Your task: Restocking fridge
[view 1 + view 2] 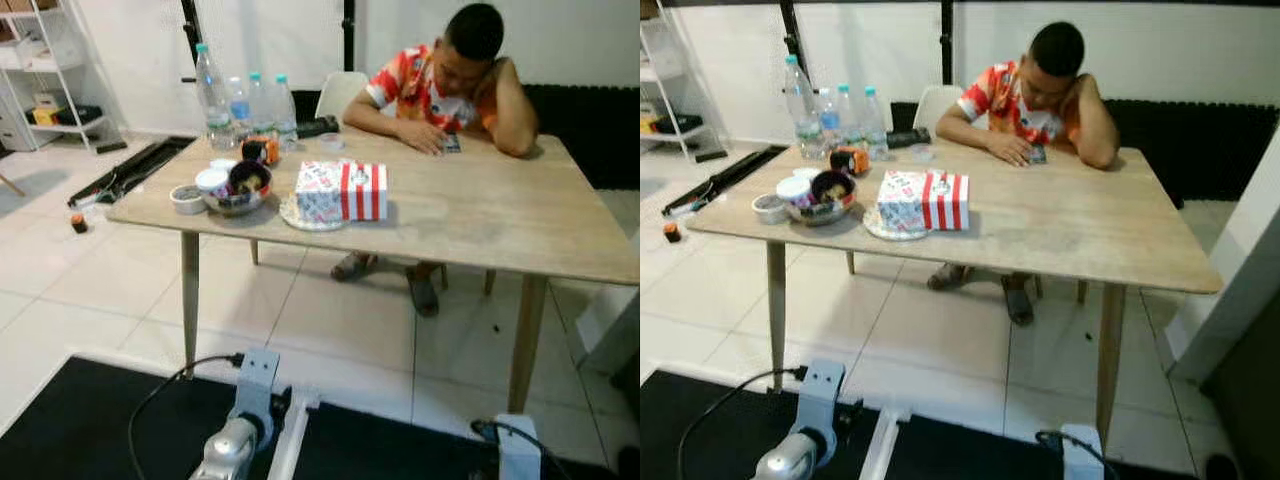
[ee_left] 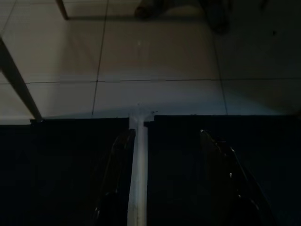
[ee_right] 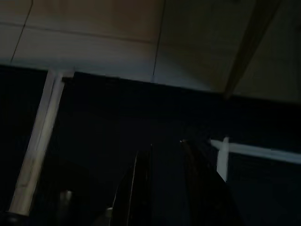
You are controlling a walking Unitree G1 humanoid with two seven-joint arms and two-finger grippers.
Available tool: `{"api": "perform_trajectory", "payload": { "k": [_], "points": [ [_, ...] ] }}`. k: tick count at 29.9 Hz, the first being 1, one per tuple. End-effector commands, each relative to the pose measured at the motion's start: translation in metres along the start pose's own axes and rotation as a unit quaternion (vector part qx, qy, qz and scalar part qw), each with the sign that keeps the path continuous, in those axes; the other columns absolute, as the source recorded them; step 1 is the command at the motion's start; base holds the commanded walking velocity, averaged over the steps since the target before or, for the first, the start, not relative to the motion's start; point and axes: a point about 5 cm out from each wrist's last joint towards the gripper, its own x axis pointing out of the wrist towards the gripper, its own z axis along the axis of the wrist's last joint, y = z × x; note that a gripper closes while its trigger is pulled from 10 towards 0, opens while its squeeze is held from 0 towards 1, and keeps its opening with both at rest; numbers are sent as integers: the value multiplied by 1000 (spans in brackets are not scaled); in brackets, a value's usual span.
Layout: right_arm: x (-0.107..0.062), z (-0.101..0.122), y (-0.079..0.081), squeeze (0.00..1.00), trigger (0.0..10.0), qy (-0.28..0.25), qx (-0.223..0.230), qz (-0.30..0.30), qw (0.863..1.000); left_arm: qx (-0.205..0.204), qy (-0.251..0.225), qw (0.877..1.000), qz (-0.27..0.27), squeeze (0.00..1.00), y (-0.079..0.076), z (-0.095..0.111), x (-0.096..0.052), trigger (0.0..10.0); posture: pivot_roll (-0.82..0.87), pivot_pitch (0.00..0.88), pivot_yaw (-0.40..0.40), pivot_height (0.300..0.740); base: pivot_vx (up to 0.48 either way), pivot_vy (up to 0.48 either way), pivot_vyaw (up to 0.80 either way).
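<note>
A light wooden table (image 1: 480,215) stands ahead. At its far left corner are several clear water bottles (image 1: 212,85). In front of them sit an orange can (image 1: 262,150), a dark bowl (image 1: 237,190) and two small white cups (image 1: 190,198). A red-and-white striped carton (image 1: 342,190) rests on a plate (image 1: 296,220) near the front edge. Both arms hang low, well short of the table. My left gripper (image 2: 163,133) is open over a black floor mat (image 1: 90,420). My right gripper (image 3: 165,146) hangs in the dark with a narrow gap between its fingers, holding nothing.
A person (image 1: 450,85) sits at the table's far side, leaning on it, feet underneath. A white chair (image 1: 340,95) stands beside them. A white shelf unit (image 1: 50,70) is far left, with cables and a small object on the tiled floor. A wall corner (image 1: 1240,290) juts in at the right.
</note>
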Motion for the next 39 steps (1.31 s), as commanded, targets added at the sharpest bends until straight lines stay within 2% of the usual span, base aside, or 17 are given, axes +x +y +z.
{"api": "perform_trajectory", "payload": {
  "k": [1, 14, 23, 30, 39],
  "points": [
    [-1, -4, 3, 0, 10000, 7, -1, 3, 1000, 1, 3, 1000, 1, 0, 1, 0, 0, 10000, 17, 0, 46, 740, 292, 0, 0],
    [0, -4, 3, 0, 10000, 8, 8, 1, 1000, 1, 5, 1000, 2, 0, 1, -1, 0, 10000, 21, 0, 43, 740, 283, 0, -729],
    [0, -7, 3, 0, 10000, 26, 10, -7, 1000, 5, 14, 1000, -7, 0, 1, -5, -2, 10000, 28, 0, 52, 740, 200, 0, 0],
    [0, -9, 3, 0, 10000, 34, 12, -12, 999, 11, 57, 998, -2, 0, 7, -22, -9, 10000, 31, 0, 55, 740, 0, 0, 0],
    [0, -9, 2, 0, 10000, 36, 13, -17, 999, 9, 76, 997, 11, 0, 12, -33, -15, 10000, 38, 0, 56, 740, 0, 0, 0]
  ]
}}
